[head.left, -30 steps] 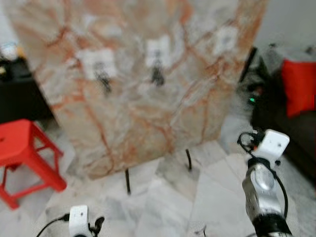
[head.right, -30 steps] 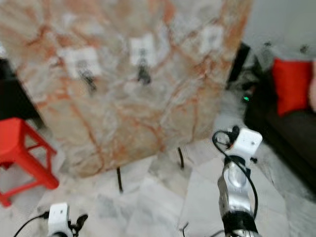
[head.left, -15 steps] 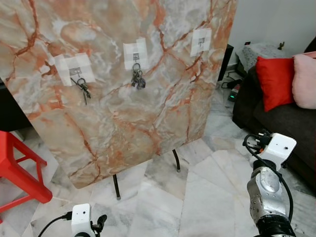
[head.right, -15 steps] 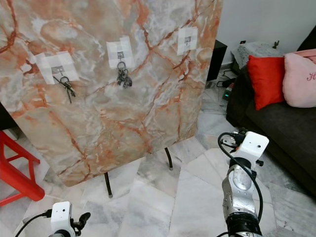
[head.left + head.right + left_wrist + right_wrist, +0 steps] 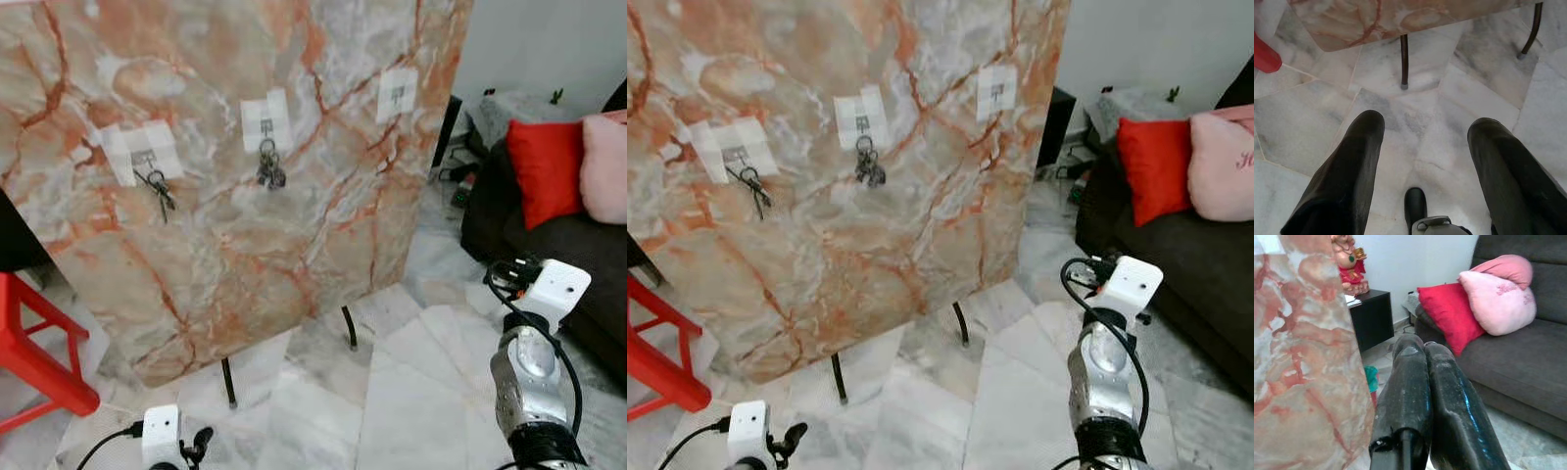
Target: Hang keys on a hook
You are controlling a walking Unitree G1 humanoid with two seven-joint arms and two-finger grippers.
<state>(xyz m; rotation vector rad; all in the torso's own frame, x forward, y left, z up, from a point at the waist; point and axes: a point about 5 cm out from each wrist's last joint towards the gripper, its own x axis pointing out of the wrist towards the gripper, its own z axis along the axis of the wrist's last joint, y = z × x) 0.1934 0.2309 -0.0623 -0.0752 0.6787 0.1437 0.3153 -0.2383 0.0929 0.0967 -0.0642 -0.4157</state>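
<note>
A tall slab of board [image 5: 245,196], printed in a glossy orange-and-white marble pattern, is stood on thin black metal legs over a floor [image 5: 392,392] of pale veined marble tiles. Three small hooks are fixed to it, each on a square of white tape. A bunch of keys [image 5: 157,186] is hung from the left hook [image 5: 142,157], and a second bunch [image 5: 269,171] from the middle hook [image 5: 265,125]. The right hook [image 5: 397,95] is seen bare.

The left gripper [image 5: 1425,161] is held low, pointed at the floor near a board leg, and its jaws are spread wide apart with nothing between them. The right gripper [image 5: 1425,396] is raised at the robot's right side, beside the board's edge, aimed toward the dark fabric sofa [image 5: 1528,357] with its red cushion [image 5: 1449,313] and soft pink cushion [image 5: 1498,298]; its jaws are pressed together, and no keys are seen in them.

With both grippers empty and keys already on two hooks, the hanging step is judged to be finished, or a further bunch is yet to be fetched. If another bunch is meant, it must first be found and gripped by its ring, then carried to the bare right hook and lowered so that the ring is slipped over the small metal prong. A red plastic stool [image 5: 39,343] is stood by the board's left side and would need to be avoided.
</note>
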